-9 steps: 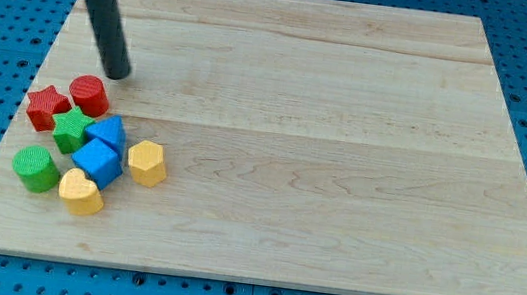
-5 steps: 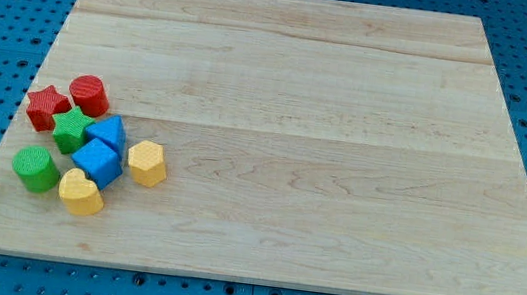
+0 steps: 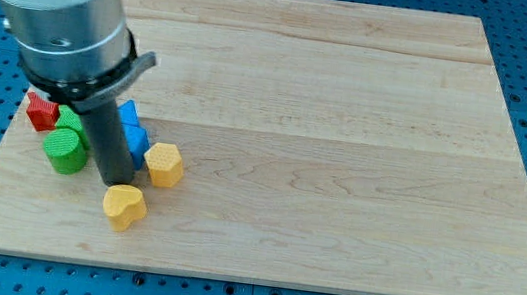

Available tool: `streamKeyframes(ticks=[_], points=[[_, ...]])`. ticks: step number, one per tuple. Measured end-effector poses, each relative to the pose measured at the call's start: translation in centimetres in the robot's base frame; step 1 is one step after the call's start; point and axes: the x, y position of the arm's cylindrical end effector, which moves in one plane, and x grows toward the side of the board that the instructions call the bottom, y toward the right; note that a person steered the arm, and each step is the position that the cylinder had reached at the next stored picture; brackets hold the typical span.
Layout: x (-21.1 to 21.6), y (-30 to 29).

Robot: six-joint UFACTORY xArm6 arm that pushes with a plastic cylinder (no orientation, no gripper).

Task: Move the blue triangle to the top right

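Standing among the clustered blocks at the bench's [image 3: 350, 98] left, my tip [image 3: 116, 184] sits just beyond the yellow heart [image 3: 123, 205]; the rod carries no pincer, so no grip state applies. The blue triangle [image 3: 130, 114] peeks out right of the rod, over a blue block [image 3: 135, 138]. Getting below-left of it looks best, avoiding the yellow hexagon [image 3: 164, 165] and green cylinder [image 3: 66, 149].
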Motion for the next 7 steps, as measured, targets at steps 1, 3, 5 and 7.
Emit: streamKeyframes(ticks=[1, 3, 5, 7], points=[[-4.8, 0.0], [-10.6, 1.3], [-12.2, 1.2], [-15.3, -1.4]])
